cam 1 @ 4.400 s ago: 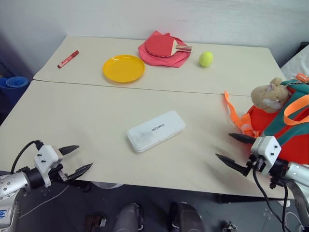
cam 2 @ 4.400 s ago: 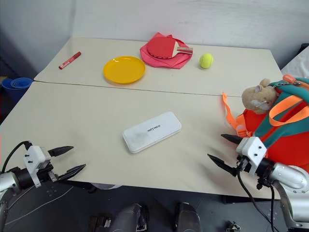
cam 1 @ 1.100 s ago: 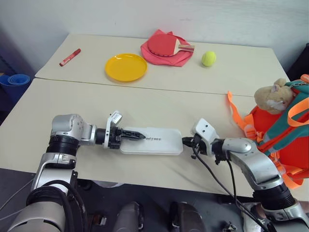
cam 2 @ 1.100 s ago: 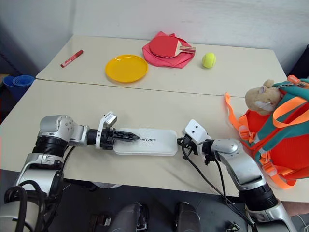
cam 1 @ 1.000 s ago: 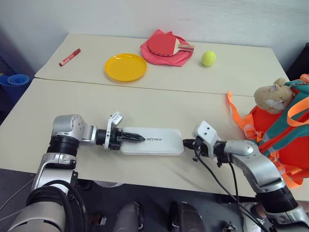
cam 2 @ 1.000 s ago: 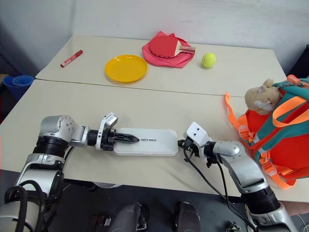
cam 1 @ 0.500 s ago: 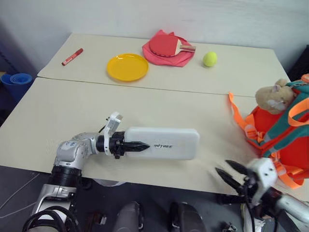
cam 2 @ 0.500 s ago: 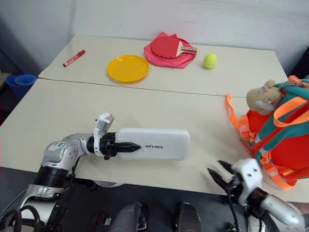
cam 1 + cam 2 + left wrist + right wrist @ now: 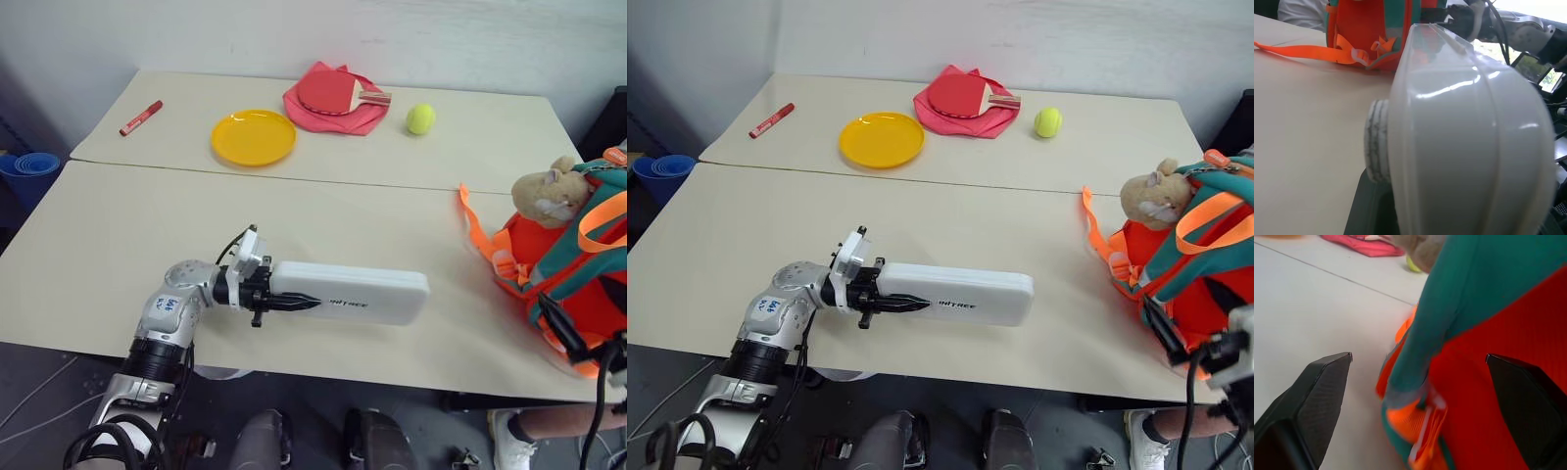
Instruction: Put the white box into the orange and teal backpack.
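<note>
My left gripper (image 9: 294, 297) is shut on the left end of the white box (image 9: 353, 294). It holds the box off the table, turned on its long edge, with the free end pointing towards the orange and teal backpack (image 9: 578, 264). The backpack stands at the table's right edge with a tan plush animal (image 9: 544, 194) on top. Up close, the box (image 9: 1464, 137) hides part of the backpack (image 9: 1376, 29) behind it. My right gripper (image 9: 1418, 355) is open beside the backpack's lower front, its fingers (image 9: 558, 328) spread wide with nothing between them.
At the back of the table lie a yellow plate (image 9: 253, 137), a red-pink cloth with a paddle (image 9: 333, 98), a tennis ball (image 9: 419, 118) and a red marker (image 9: 138, 117). An orange strap (image 9: 480, 230) trails from the backpack onto the table. A person's leg (image 9: 549, 426) shows below the table's right corner.
My right gripper let go of the box's right end, opened and swung right to the backpack. My left gripper lifted the box, rolled it onto its edge and carried it slightly right.
</note>
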`<action>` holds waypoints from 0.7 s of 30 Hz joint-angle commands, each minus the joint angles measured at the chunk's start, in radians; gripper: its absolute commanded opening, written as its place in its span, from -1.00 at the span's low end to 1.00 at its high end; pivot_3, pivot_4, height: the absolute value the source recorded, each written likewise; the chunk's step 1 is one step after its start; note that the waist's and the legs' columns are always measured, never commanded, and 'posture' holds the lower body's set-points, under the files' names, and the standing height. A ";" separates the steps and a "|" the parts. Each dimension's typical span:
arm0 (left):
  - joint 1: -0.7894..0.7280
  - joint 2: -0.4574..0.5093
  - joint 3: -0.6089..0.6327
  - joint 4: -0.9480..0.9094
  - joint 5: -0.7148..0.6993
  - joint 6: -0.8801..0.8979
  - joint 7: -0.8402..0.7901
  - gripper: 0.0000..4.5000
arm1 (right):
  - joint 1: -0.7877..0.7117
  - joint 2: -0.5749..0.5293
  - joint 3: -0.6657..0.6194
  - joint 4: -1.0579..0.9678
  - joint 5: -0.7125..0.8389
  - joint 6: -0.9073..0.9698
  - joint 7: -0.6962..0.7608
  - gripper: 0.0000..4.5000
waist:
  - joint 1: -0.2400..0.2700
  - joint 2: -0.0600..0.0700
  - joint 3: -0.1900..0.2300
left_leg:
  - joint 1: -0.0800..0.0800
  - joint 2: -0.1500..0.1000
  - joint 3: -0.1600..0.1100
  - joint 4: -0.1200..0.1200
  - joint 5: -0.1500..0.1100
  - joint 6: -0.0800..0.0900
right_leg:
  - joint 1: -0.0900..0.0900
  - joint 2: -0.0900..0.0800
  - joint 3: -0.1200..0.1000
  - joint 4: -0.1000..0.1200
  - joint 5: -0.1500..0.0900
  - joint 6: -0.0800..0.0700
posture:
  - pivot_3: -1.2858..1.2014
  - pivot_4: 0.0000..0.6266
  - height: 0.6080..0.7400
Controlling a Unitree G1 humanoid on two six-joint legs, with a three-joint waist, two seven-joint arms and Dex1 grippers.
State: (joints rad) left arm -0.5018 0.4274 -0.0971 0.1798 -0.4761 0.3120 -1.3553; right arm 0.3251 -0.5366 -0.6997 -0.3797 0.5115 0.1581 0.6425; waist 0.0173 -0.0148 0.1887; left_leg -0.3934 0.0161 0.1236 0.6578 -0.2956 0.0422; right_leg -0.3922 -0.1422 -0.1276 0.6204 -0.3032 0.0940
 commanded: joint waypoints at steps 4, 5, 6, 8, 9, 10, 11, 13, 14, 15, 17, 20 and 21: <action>0.026 0.016 0.062 -0.090 -0.064 0.036 0.024 -0.46 | -0.315 -0.095 0.141 0.261 -0.026 -0.018 0.045 0.57 | -0.018 0.002 0.001 | 0.000 0.000 0.000 0.001 0.000 0.001 | 0.000 -0.001 0.000 0.001 0.000 0.000 | 0.03 -0.52 1.00; 0.033 0.024 0.068 -0.108 -0.064 0.037 0.033 -0.46 | -0.336 -0.098 0.164 0.270 -0.024 -0.018 0.062 0.41 | -0.018 0.002 0.001 | -0.001 0.000 0.000 0.001 0.001 0.001 | 0.000 -0.001 -0.001 0.001 0.000 0.000 | 0.03 -0.52 1.00; 0.041 0.028 0.078 -0.128 -0.071 0.049 0.047 -0.46 | -0.354 -0.101 0.183 0.278 -0.021 -0.019 0.078 0.24 | -0.018 0.002 0.001 | 0.000 0.000 -0.001 0.000 0.001 0.000 | 0.000 -0.001 -0.002 0.001 -0.001 -0.001 | 0.03 -0.52 1.00; 0.050 0.028 0.120 -0.161 -0.108 0.100 0.099 -0.46 | -0.392 -0.097 0.218 0.278 0.014 0.008 0.109 -0.06 | -0.017 0.002 0.001 | -0.001 0.000 -0.001 0.000 0.003 -0.001 | 0.000 0.000 -0.003 0.001 -0.001 -0.001 | 0.03 -0.52 1.00; 0.053 0.029 0.139 -0.169 -0.124 0.123 0.119 -0.46 | -0.406 -0.093 0.235 0.275 0.025 0.020 0.116 -0.25 | -0.018 0.002 0.001 | -0.002 0.000 -0.001 0.001 0.003 0.000 | 0.000 0.000 -0.003 0.002 -0.001 -0.001 | 0.03 -0.52 1.00; 0.056 0.035 0.158 -0.171 -0.133 0.138 0.134 -0.46 | -0.416 -0.089 0.259 0.265 0.027 0.024 0.126 -0.41 | -0.018 0.002 0.001 | -0.002 0.000 -0.001 0.002 0.003 0.000 | 0.000 0.000 -0.003 0.002 -0.001 -0.001 | 0.03 -0.52 1.00; 0.061 0.050 0.182 -0.166 -0.147 0.162 0.144 -0.46 | -0.422 -0.087 0.296 0.243 0.027 0.032 0.146 -0.56 | -0.018 0.002 0.001 | -0.002 0.000 -0.001 0.003 0.003 0.001 | 0.001 0.000 -0.003 0.002 0.000 0.000 | 0.03 -0.52 1.00; 0.091 0.114 0.217 -0.144 -0.138 0.170 0.126 -0.46 | -0.450 -0.071 0.368 0.193 0.036 0.046 0.167 -0.87 | -0.024 0.002 0.001 | -0.002 0.000 -0.002 0.004 0.003 0.001 | 0.001 -0.001 -0.003 0.002 0.000 0.000 | 0.03 -0.52 1.00; 0.107 0.145 0.232 -0.127 -0.130 0.163 0.118 -0.46 | -0.469 -0.059 0.398 0.165 0.050 0.064 0.167 -0.99 | -0.032 0.002 0.001 | -0.001 0.000 -0.001 0.004 0.002 0.001 | 0.001 0.000 -0.002 0.002 0.000 0.000 | 0.03 -0.52 1.00; 0.120 0.172 0.246 -0.108 -0.124 0.154 0.110 -0.46 | -0.490 -0.048 0.426 0.140 0.059 0.077 0.164 -0.99 | -0.043 0.002 0.001 | -0.001 0.001 -0.001 0.004 0.002 0.000 | 0.001 0.001 -0.002 0.002 0.000 0.000 | 0.03 -0.52 1.00; 0.142 0.210 0.284 -0.083 -0.142 0.174 0.120 -0.46 | -0.542 -0.015 0.493 0.087 0.068 0.104 0.152 -0.99 | -0.048 0.003 0.002 | -0.001 0.002 -0.001 0.002 0.003 -0.002 | 0.000 0.001 -0.002 0.003 -0.001 -0.001 | 0.03 -0.52 1.00; 0.136 0.212 0.335 -0.047 -0.166 0.207 0.174 -0.46 | -0.615 0.043 0.575 0.020 0.103 0.166 0.125 -0.99 | -0.045 0.003 0.002 | -0.002 0.002 -0.001 0.002 0.003 -0.002 | -0.001 0.001 -0.002 0.006 -0.001 -0.001 | 0.03 -0.52 1.00; 0.125 0.204 0.347 -0.034 -0.167 0.210 0.196 -0.46 | -0.630 0.054 0.593 -0.002 0.124 0.195 0.121 -0.99 | -0.044 0.003 0.002 | -0.002 0.002 -0.002 0.002 0.003 -0.002 | -0.001 0.001 -0.002 0.006 -0.001 -0.001 | 0.03 -0.52 1.00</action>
State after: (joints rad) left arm -0.3519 0.6366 0.2070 0.1485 -0.6016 0.5218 -1.1849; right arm -0.2821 -0.4903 -0.1339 -0.2966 0.5810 0.3258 0.7615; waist -0.0272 -0.0119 0.1906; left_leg -0.3961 0.0183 0.1213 0.6595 -0.2929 0.0399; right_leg -0.3938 -0.1413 -0.1304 0.6262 -0.3039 0.0930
